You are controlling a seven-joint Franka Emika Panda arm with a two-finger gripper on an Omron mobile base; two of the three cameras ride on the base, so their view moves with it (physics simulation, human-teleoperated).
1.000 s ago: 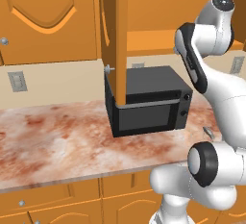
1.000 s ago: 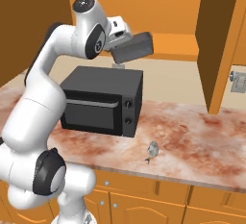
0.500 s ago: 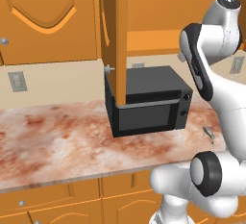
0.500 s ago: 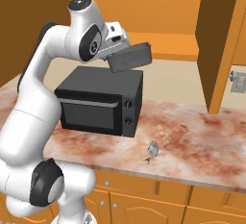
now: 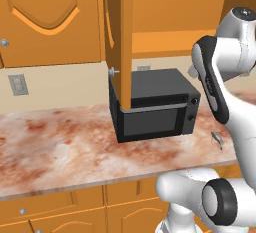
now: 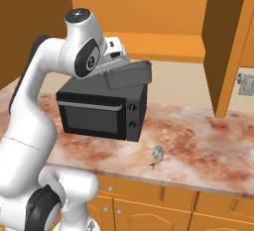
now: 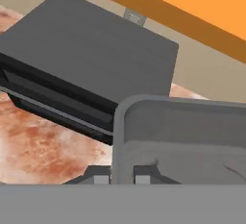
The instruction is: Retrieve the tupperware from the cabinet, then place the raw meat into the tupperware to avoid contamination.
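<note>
Carrying: claw (image 7: pixel 122 174) clamped on the tupperware (image 6: pixel 128 74) rim, aloft over the microwave (image 6: pixel 101 109).
Done: container out of the cabinet (image 5: pixel 119 37).
Left: set it on the bench (image 6: pixel 198 145); load meat (image 6: pixel 157 156), seemingly at 5 o'clock from the microwave.

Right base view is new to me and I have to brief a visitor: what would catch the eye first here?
First the white arm holding the grey tupperware in its shut claw, tilted in the air above the black microwave. Next, the open cabinet door standing out over the marbled counter at the right. Last, a small grey piece of raw meat lying on the counter near its front edge.
</note>
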